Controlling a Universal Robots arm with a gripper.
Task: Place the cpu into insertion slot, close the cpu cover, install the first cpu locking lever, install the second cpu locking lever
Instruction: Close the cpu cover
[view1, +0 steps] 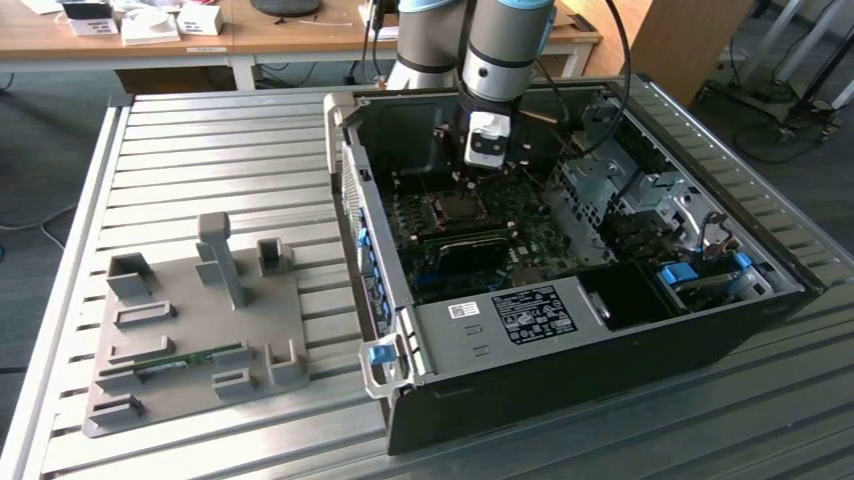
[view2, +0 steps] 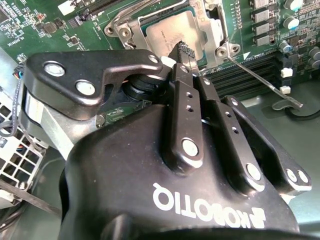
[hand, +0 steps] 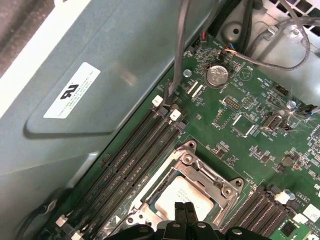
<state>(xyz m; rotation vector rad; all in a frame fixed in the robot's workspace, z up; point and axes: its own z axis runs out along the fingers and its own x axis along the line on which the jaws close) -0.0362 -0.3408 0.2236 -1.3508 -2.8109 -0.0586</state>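
The cpu (view2: 172, 32) lies in the socket on the green motherboard (hand: 250, 115) inside the open computer case (view1: 574, 330); its silvery top also shows in the first wrist view (hand: 175, 197). The cpu cover (hand: 202, 170) lies flat around it, and the chip shows through its window. My gripper (view2: 182, 50) is shut with nothing between its fingers, and its tips are just over the near edge of the chip. In the exterior view the gripper (view1: 470, 178) hangs straight above the socket (view1: 454, 208). A thin wire locking lever (view2: 265, 82) sticks out from the socket's corner over the memory slots.
Black memory slots (hand: 125, 160) run beside the socket, and cables (hand: 177, 50) hang near the case wall. A drive cage (view1: 614, 190) fills the case's right side in the exterior view. On the exterior view's left, a grey fixture plate (view1: 200, 330) holds a memory stick (view1: 174, 362) on the ribbed metal table (view1: 214, 160).
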